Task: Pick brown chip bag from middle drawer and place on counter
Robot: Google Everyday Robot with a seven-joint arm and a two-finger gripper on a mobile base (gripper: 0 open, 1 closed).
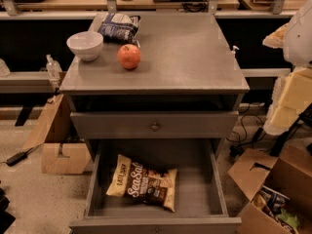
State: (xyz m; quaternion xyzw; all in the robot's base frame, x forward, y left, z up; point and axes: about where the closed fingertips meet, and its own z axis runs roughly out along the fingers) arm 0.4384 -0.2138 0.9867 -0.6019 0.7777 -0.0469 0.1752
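The brown chip bag point(143, 182) lies flat on the floor of the open middle drawer point(199, 191), left of centre, with its "Sea Salt" lettering facing up. The counter point(185, 52) is the grey cabinet top above it. Only white and pale yellow parts of my arm point(292, 89) and gripper show at the right edge, level with the counter and well away from the bag. My gripper is partly in view.
On the counter's back left stand a white bowl point(85, 45), a red apple point(129, 56) and a dark blue-and-white snack bag point(118, 28). A closed drawer front with a small knob point(155, 126) sits above the open drawer. Cardboard boxes stand on the floor at left point(58, 145) and right point(273, 189).
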